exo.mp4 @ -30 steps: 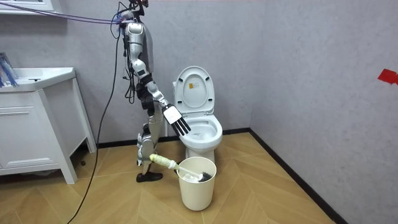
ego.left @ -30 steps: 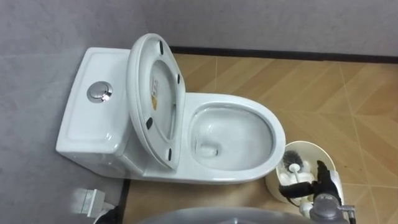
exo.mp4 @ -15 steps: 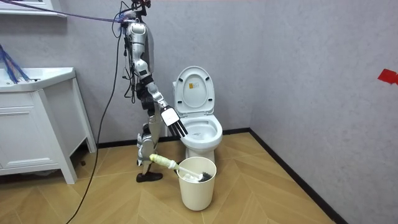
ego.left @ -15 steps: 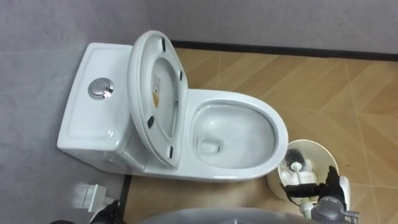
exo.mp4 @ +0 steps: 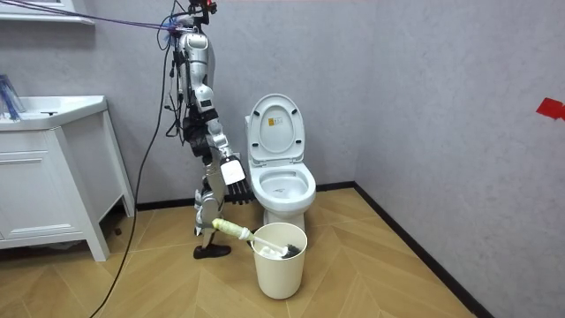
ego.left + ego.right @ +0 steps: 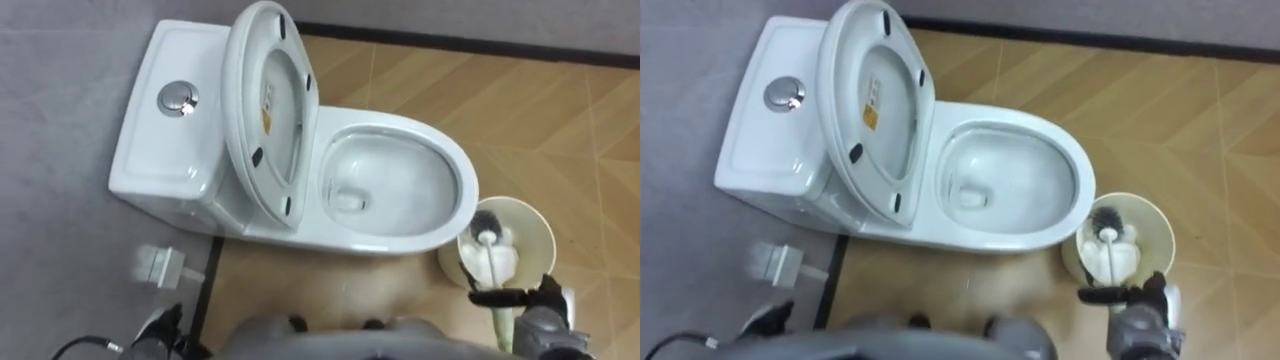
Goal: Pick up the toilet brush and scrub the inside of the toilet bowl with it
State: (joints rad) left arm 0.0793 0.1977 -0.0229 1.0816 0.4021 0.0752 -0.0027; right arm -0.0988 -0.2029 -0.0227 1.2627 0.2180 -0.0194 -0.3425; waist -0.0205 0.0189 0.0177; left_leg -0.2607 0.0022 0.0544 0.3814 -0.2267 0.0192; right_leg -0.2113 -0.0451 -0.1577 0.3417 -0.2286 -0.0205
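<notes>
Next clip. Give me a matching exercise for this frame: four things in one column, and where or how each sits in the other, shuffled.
1 seat and lid
2 flush button
3 brush
4 bucket

A head down in the bucket
B on the floor beside the bowl
C tipped up against the tank
D on top of the tank

Pairs: 1-C, 2-D, 3-A, 4-B

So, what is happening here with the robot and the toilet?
The robot stands beside the toilet, whose seat is up. Brushing has not begun: the brush rests with its head in the bucket on the floor next to the bowl, its handle sticking out over the rim. The robot's right hand hangs open above the handle, apart from it, holding nothing.
</notes>
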